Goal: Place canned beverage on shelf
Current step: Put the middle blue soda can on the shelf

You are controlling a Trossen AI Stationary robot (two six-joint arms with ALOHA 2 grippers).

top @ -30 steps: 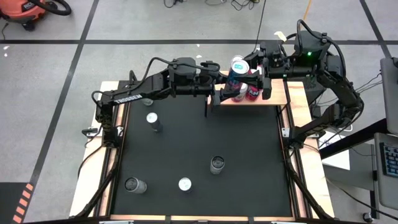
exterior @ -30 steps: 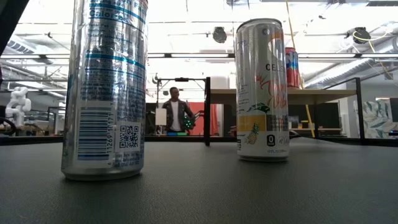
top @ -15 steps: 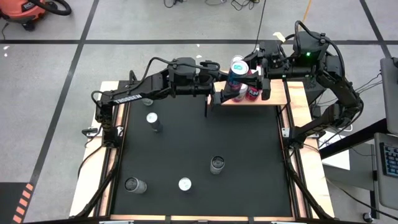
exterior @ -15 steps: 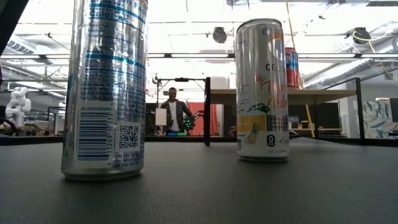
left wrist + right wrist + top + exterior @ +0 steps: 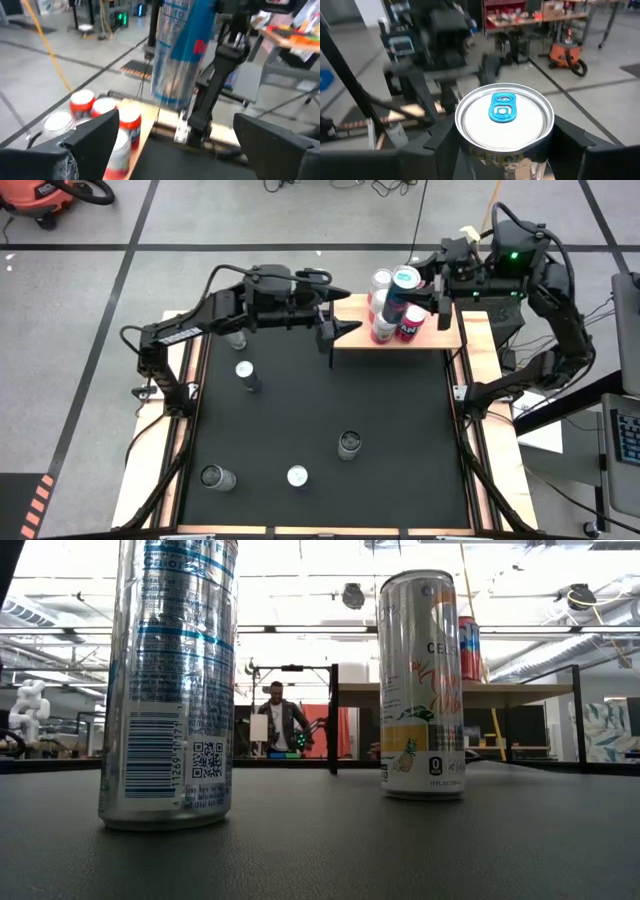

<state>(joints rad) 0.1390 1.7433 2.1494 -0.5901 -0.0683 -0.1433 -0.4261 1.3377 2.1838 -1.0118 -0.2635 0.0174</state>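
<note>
Here the right gripper (image 5: 418,288) clamps a blue-tabbed can (image 5: 404,283) by its body, upright and raised above the shelf (image 5: 447,338), probably so it clears the cans (image 5: 383,308) already standing there before being set down. The left gripper (image 5: 338,328) hangs with jaws spread wide and empty just beside the shelf's near corner, out of the way. Five more cans (image 5: 350,444) stand on the black worktop (image 5: 400,450).

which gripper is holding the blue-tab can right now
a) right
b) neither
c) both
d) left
a: the right gripper clamps the blue-tab can above the shelf, while the left gripper stands open and empty beside the shelf's edge.
</note>
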